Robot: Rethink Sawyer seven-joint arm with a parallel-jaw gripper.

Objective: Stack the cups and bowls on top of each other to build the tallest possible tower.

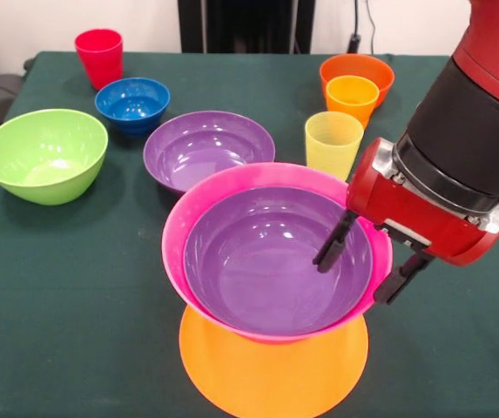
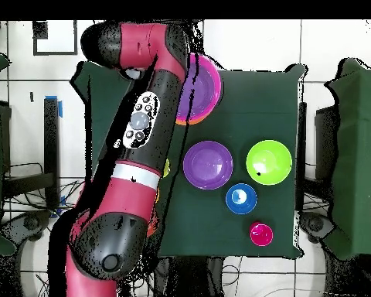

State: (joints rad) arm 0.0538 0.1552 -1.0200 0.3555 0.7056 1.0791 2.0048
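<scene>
The tower stands at the table's near middle: a large orange bowl (image 1: 275, 370) turned upside down as the base, a large pink bowl (image 1: 258, 177) upright on it, and a purple bowl (image 1: 266, 257) nested in the pink one. In the overhead view the tower (image 2: 204, 87) is partly under the arm. My gripper (image 1: 351, 283) is open. Its jaws straddle the right rims of the purple and pink bowls, one finger (image 1: 334, 244) inside the purple bowl and the other outside the pink one. In the overhead view the arm hides the gripper.
A second purple bowl (image 1: 207, 148) (image 2: 208, 164), lime green bowl (image 1: 44, 155) (image 2: 268, 162), blue bowl (image 1: 132, 103) (image 2: 240, 198) and red cup (image 1: 99, 54) (image 2: 260, 233) stand behind on the left. A translucent yellow cup (image 1: 333, 144) stands right, and behind it an orange-yellow cup (image 1: 352, 97) in a red-orange bowl (image 1: 380, 74).
</scene>
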